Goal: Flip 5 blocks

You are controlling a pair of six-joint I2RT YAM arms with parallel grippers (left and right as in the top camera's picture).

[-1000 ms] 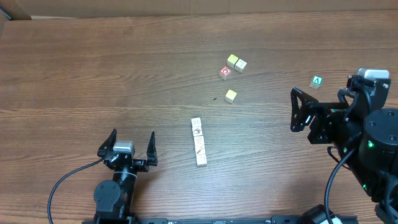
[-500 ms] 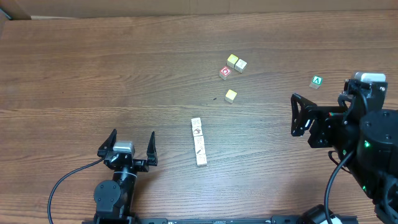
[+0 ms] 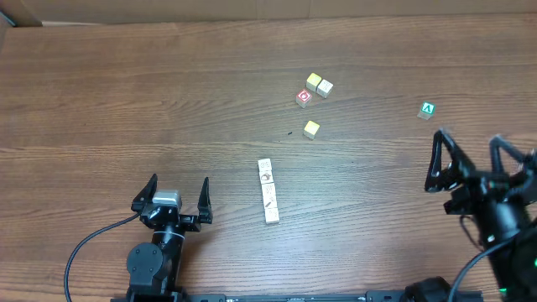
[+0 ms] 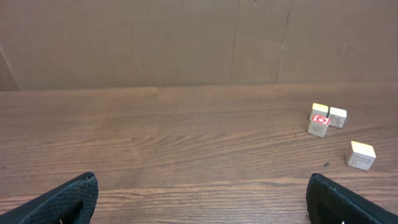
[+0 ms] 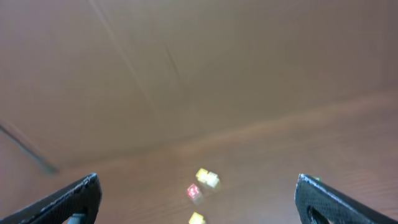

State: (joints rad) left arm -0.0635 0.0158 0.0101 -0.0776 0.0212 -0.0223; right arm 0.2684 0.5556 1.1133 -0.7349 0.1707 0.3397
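Here, your blocks [image 3: 268, 191] lie in a row between left gripper [image 3: 179, 181] and right gripper [image 3: 467, 144], both gaping, empty; beyond sit seemingly two yellow-topped cubes [image 3: 313, 81], one white-topped cube, one red-faced cube [image 3: 304, 97].

Five pale picture-faced blocks [image 3: 268, 191] lie touching in one row on the table [image 3: 126, 101].

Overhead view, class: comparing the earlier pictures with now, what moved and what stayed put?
The black right gripper drew back rightward and turned its open, empty jaws to point up the table. The black left gripper, the row of five pale wooden blocks and the scattered coloured cubes stayed put.
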